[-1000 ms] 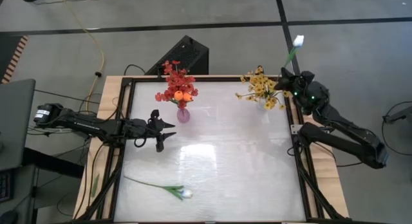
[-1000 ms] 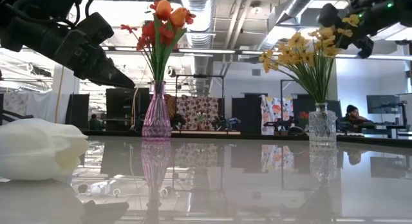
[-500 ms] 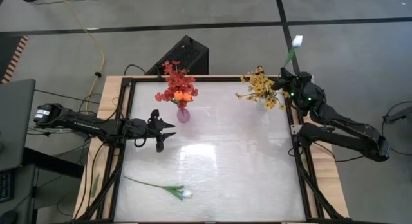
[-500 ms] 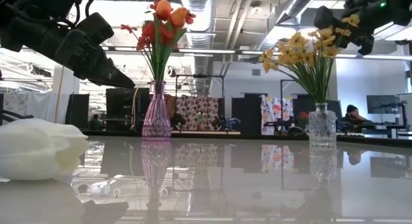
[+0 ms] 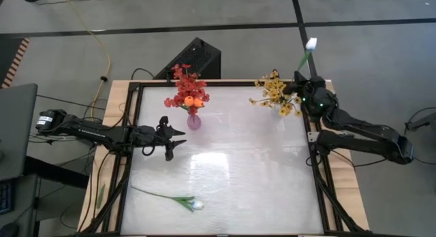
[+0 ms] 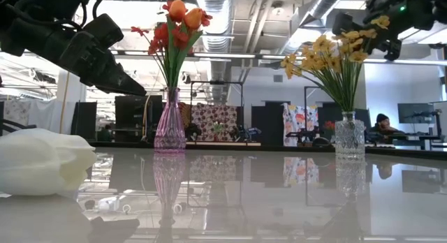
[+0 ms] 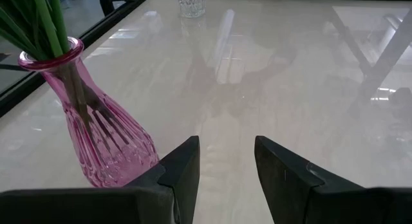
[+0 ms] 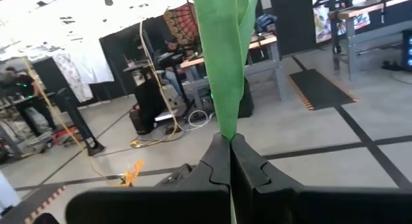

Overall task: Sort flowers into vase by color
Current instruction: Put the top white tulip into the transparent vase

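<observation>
High view, upper right: we note the right claw point(image 5: 304, 82), pinching a white tulip point(image 5: 311, 44), has edged nearer the yellow-flower vase point(image 5: 278, 107), suggesting insertion is imminent; left claw point(image 5: 176, 141) hovers spread at centre left.

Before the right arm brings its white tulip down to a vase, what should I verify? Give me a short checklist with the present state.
1. Right claw shut on the white tulip stem: ok.
2. Stem aimed into the clear vase: not ok, it points down beside the vase.
3. Room among the yellow flowers: cannot tell.
4. Left claw open, beside the pink vase, away from the right arm: ok.
5. Second white tulip on the table: not ok, unsorted.
</observation>
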